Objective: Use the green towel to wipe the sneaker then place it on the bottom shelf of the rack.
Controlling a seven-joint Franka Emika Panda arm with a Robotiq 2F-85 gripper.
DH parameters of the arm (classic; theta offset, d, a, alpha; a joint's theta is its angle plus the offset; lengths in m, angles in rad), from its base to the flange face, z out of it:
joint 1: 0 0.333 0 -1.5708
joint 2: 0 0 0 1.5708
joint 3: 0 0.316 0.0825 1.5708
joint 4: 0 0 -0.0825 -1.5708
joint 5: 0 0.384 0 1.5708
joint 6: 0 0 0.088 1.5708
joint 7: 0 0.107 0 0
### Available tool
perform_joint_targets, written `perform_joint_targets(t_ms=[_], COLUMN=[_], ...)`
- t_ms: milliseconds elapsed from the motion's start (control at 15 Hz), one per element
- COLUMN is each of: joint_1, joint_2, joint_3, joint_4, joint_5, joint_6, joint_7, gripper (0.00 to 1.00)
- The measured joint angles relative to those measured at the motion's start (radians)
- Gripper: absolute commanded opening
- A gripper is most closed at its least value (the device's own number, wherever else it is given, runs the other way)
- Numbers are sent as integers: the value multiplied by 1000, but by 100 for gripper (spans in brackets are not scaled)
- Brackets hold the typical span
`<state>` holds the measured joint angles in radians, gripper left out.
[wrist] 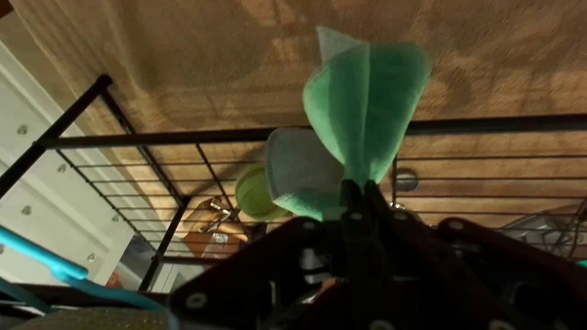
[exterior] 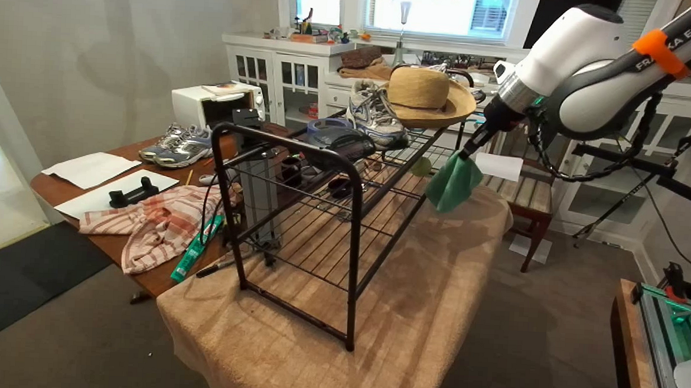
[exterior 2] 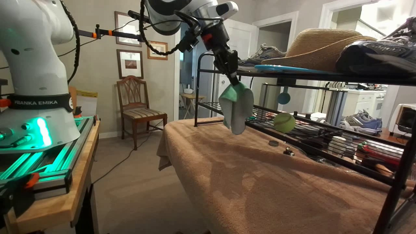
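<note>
My gripper (exterior: pixel 464 155) is shut on the green towel (exterior: pixel 453 186), which hangs down from the fingertips in both exterior views. In the wrist view the fingertips (wrist: pixel 360 185) pinch the towel (wrist: pixel 367 105), and one pale flap hangs to the left. The gripper (exterior 2: pixel 234 81) is beside the long side of the dark metal rack (exterior 2: pixel 199 91), at about top shelf height. A grey sneaker (exterior: pixel 376 119) sits on the top shelf; a dark sneaker (exterior 2: pixel 377 58) and a part-hidden one (exterior 2: pixel 266 53) show there too. The wire bottom shelf (exterior: pixel 317 275) is below the gripper.
A straw hat (exterior: pixel 422 91) and a blue rimmed item (exterior 2: pixel 286 68) are on the top shelf. A tennis ball (exterior 2: pixel 284 123) is at the lower shelf near the towel. A brown cloth (exterior 2: pixel 221 169) covers the table. More sneakers (exterior: pixel 176 147) stand on a side table.
</note>
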<state>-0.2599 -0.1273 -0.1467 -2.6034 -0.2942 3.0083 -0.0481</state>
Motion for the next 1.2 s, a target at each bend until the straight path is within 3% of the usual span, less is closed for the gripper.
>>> perform_joint_targets(t_ms=[200, 400, 800, 1200], joint_1=[-100, -142, -137, -91], joint_2=[73, 116, 175, 234], joint_3=[44, 48, 48, 51], joint_4=[61, 137, 243, 285], joint_5=[-229, -431, -753, -943], joint_6=[84, 87, 69, 23], joint_7=[179, 325, 617, 796], gripper=[1, 1, 1, 1])
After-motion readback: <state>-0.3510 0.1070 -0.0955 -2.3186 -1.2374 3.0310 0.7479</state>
